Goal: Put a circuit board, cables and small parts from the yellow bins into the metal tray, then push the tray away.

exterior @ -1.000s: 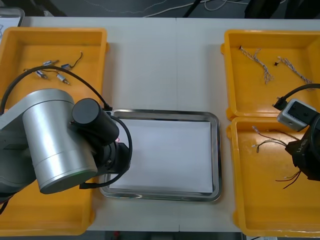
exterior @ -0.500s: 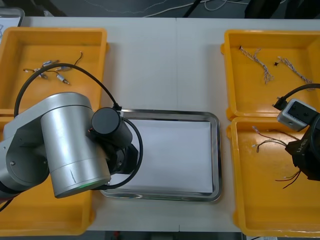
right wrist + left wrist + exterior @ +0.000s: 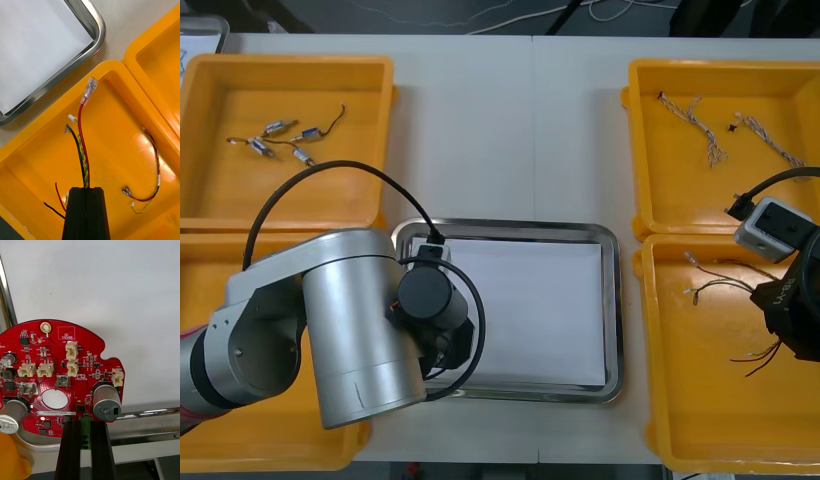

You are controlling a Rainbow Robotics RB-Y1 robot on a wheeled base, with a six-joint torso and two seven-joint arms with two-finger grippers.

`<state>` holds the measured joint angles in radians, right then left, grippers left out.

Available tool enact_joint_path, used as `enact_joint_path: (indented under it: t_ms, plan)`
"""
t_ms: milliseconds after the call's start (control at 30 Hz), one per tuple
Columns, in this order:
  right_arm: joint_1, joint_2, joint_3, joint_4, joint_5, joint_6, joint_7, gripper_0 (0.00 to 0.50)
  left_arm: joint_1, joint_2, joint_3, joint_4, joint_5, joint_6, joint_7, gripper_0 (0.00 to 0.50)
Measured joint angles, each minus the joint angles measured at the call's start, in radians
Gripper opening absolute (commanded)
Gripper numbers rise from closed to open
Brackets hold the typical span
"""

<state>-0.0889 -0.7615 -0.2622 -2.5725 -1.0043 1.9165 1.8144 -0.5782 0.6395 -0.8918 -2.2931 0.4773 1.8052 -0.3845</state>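
Observation:
My left gripper [image 3: 85,442] is shut on a round red circuit board [image 3: 56,363], its fingers pinching the green connector at the board's edge. The board hangs over the white inside of the metal tray [image 3: 150,414], just past the rim. From above, the left arm [image 3: 370,320] covers the tray's [image 3: 612,300] left part. My right gripper [image 3: 86,195] is shut on a twisted green and yellow cable [image 3: 81,131], with a red and a black wire [image 3: 75,140] alongside, above the near right yellow bin [image 3: 123,112]. The right arm [image 3: 790,300] hangs over that bin.
Small metal parts [image 3: 280,140] lie in the far left bin [image 3: 385,120]. Twisted whitish cables [image 3: 700,125] lie in the far right bin [image 3: 640,150]. More thin cables [image 3: 715,280] rest in the near right bin, one of them [image 3: 152,176] beside my right fingers.
The left arm has swung right and nearer, from over the near left bin to over the tray's left part. The right arm has not moved.

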Motion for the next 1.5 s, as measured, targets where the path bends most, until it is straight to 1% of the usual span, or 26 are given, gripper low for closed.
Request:
enact_joint_path:
  t_ms: [233,467,1000,1233,1500]
  plan:
    - [0.0,0.0,0.0,0.0,0.0,0.0,0.0,0.0,0.0,-0.023,-0.04,0.019,-0.04,-0.024,0.0,0.0]
    - [0.0,0.0,0.0,0.0,0.0,0.0,0.0,0.0,0.0,-0.046,-0.088,0.074,-0.09,-0.044,0.0,0.0]
    - [0.0,0.0,0.0,0.0,0.0,0.0,0.0,0.0,0.0,-0.065,-0.131,0.102,-0.109,-0.052,0.0,0.0]
    - [0.0,0.0,0.0,0.0,0.0,0.0,0.0,0.0,-0.001,-0.08,-0.146,0.136,-0.13,-0.092,0.0,0.0]
    - [0.0,0.0,0.0,0.0,0.0,0.0,0.0,0.0,-0.001,-0.089,-0.161,0.16,-0.144,-0.096,0.0,0.0]
